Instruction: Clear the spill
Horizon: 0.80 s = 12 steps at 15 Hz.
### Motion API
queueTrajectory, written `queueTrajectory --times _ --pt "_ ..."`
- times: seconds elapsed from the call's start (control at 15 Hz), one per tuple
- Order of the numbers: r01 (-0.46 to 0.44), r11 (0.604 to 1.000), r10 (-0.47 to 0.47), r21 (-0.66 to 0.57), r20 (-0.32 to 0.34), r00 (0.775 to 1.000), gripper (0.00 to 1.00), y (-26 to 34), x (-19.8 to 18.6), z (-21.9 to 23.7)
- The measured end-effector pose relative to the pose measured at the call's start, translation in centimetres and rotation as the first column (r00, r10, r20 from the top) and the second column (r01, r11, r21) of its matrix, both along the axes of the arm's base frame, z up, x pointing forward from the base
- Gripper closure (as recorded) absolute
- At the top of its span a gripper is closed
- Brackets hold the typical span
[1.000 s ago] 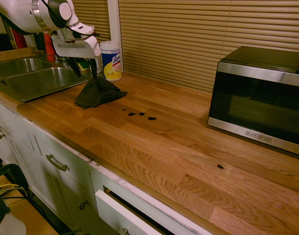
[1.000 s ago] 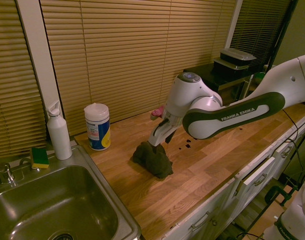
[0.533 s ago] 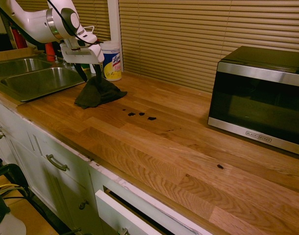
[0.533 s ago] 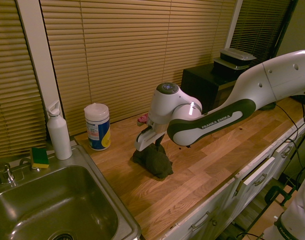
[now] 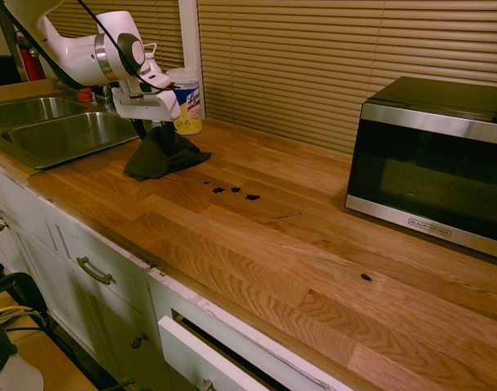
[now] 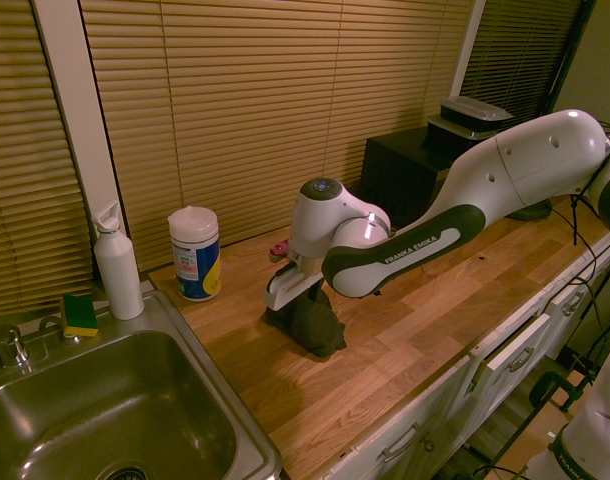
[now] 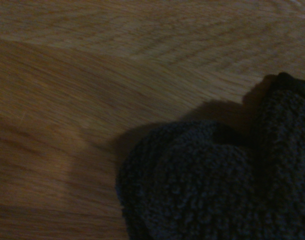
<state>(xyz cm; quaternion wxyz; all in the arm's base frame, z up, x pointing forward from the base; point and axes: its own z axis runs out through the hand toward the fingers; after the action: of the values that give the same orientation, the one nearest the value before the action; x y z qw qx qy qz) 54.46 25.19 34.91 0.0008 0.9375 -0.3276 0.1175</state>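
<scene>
Three small dark blotches make up the spill, lying in a short row on the wooden surface, roughly midway between the sink and the microwave. Nothing covers them yet. The dark cloth sits bunched into a peaked heap nearer the sink, near the spill but clear of it, with bare wood between the two.

Directly over that heap hangs the hand, pointing almost straight down, its fingers spread wide and straddling the peak of the cloth with nothing gripped. Whether the fingertips already touch the fabric is hard to say; from the second exterior view the hand sits right at the top of the cloth, and the wrist view shows the cloth filling one corner at close range.

So the relation that matters: the spill lies away from the hand toward the microwave, along the length of the surface. Once the cloth is pinched, it probably needs dragging that way, along the row of blotches.
</scene>
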Motion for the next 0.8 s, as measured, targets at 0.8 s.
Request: queueTrajectory --times 0.8 --pt "0.044 0.999 -0.044 -0.003 -0.029 0.999 1.0 0.52 0.68 -0.22"
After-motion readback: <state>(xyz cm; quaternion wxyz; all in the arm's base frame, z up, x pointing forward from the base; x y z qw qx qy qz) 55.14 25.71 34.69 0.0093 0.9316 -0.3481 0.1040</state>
